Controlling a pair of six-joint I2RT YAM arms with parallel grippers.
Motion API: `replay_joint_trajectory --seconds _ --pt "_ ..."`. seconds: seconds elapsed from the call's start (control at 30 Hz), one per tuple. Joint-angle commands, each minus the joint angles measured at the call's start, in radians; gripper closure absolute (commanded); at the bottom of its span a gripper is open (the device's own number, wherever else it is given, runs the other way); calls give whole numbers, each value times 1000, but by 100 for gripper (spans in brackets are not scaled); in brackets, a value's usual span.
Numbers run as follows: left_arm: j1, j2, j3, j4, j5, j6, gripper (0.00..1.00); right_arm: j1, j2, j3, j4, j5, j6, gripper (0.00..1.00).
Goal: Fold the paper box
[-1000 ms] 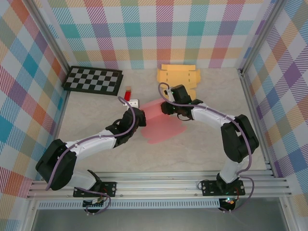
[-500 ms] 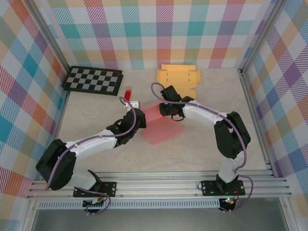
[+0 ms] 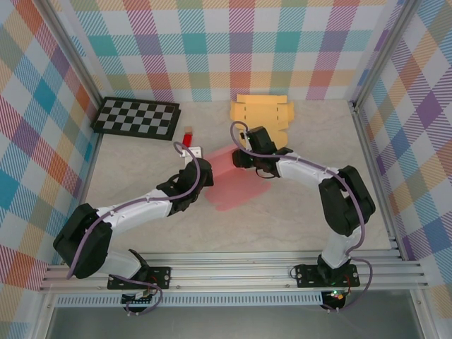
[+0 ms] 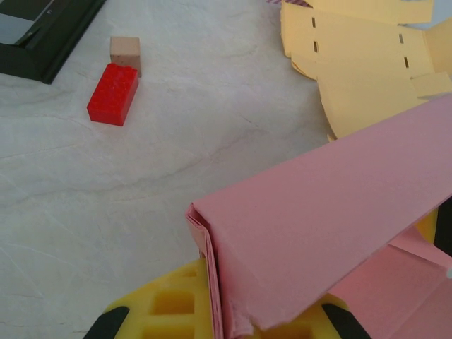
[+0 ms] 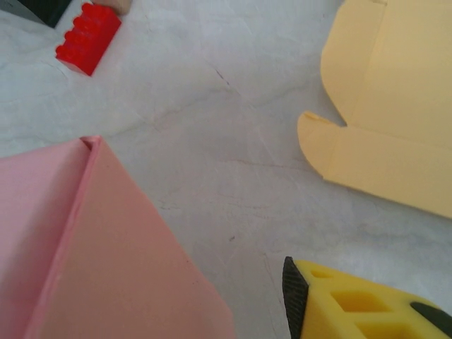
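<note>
The left pincer point(image 4: 224, 319) is clamped on the folded corner of the pink paper box point(image 4: 332, 205), which sits in the middle of the table point(image 3: 304, 219) with one panel raised like a roof. The right pincer point(image 3: 242, 159), at the box's far edge, has backed off after pressing in a moment ago; it's partly open. The crease seems to hold, so I'd judge that more flaps remain to be folded.

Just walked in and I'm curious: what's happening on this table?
Two robot arms are folding a pink paper box mid-table. The left end effector pinches its folded edge, with one panel raised. The right end effector hovers close by the box's far side. A flat yellow box blank lies behind, untouched.
</note>
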Motion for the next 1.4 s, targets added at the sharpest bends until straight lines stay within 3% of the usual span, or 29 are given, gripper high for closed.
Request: replay_joint_trajectory --seconds 0.0,0.27,0.4,0.6,0.73,0.8,0.9,1.0,1.07,1.13,1.2,1.37 --pt "-11 16 30 19 -6 -21 100 -14 -50 -13 108 -16 -36 50" --pt "-11 55 45 -6 1 -36 100 -14 -73 -5 96 -5 -32 46" --pt "-10 45 37 11 10 -41 100 -14 -74 -2 81 22 -42 50" --pt "-11 33 35 4 19 -38 100 -14 -60 15 46 109 -48 73" --pt "-11 27 32 -2 14 -40 100 -14 -28 66 -111 356 15 91" --pt "-11 24 34 -7 6 -32 100 -14 -14 93 -213 484 65 93" --pt "-10 22 34 -8 -5 -22 100 -14 -11 92 -258 532 85 93" --pt "-11 28 36 -6 -8 -19 100 -14 -5 99 -283 525 85 91" --pt "-10 32 38 -6 -10 -19 100 -15 -20 78 -225 441 50 76" --pt "-10 33 37 -5 -14 -21 100 -17 -57 22 -117 267 -12 57" --pt "-10 31 36 -12 -27 -20 100 -17 -91 -20 -66 122 -40 46" --pt "-9 12 30 -21 -65 2 100 -17 -133 -97 -71 -30 -70 39"
